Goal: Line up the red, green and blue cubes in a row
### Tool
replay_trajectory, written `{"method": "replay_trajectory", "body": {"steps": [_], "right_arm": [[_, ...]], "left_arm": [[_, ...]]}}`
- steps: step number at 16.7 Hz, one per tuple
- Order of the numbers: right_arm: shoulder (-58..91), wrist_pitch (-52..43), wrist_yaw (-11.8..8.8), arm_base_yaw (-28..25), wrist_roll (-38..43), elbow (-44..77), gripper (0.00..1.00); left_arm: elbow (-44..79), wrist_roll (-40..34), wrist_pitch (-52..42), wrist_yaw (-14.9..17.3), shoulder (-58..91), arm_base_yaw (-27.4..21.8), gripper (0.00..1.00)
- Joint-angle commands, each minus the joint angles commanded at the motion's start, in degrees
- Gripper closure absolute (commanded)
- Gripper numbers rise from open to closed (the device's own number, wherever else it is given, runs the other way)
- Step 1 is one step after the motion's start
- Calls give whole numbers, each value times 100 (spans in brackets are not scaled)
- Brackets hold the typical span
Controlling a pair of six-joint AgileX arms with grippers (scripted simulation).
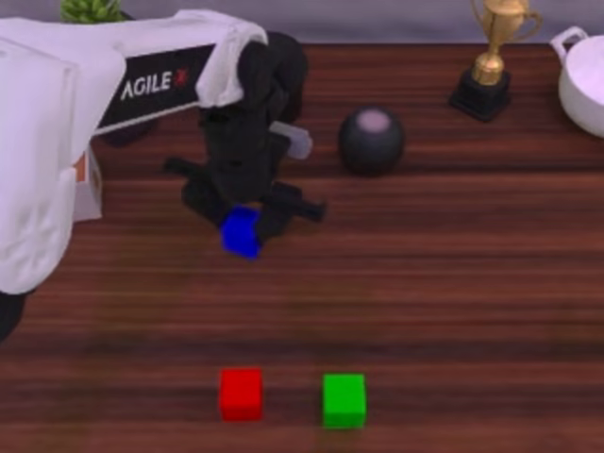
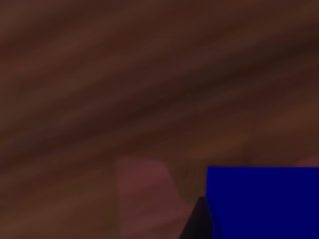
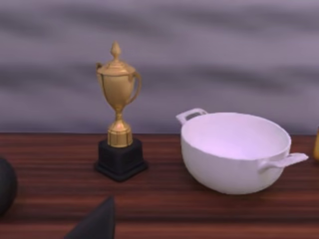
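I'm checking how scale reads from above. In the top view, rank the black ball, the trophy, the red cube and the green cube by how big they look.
1. Trophy, though its top is cut off.
2. Black ball, close behind.
3. Red cube and green cube: alike, no ranking.

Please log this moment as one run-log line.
left pincer: shut on blue cube, mid-table | red cube, green cube: side by side, near edge | right arm: out of view
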State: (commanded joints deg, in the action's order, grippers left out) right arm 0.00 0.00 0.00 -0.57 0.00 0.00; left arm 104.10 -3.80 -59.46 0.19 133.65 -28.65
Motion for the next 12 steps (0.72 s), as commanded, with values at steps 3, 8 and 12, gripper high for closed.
{"method": "replay_trajectory", "body": {"steps": [3,8,12], "right_arm": [[0,0,0,0,0,0,0],[0,0,0,0,0,0,0],[0,0,0,0,0,0,0]], "left_arm": [[416,-5,-684,-2,-188,51,100],[583,-3,-894,-2,-294,73,100],[628,-197,-915,-9,-246,-115,100]]}}
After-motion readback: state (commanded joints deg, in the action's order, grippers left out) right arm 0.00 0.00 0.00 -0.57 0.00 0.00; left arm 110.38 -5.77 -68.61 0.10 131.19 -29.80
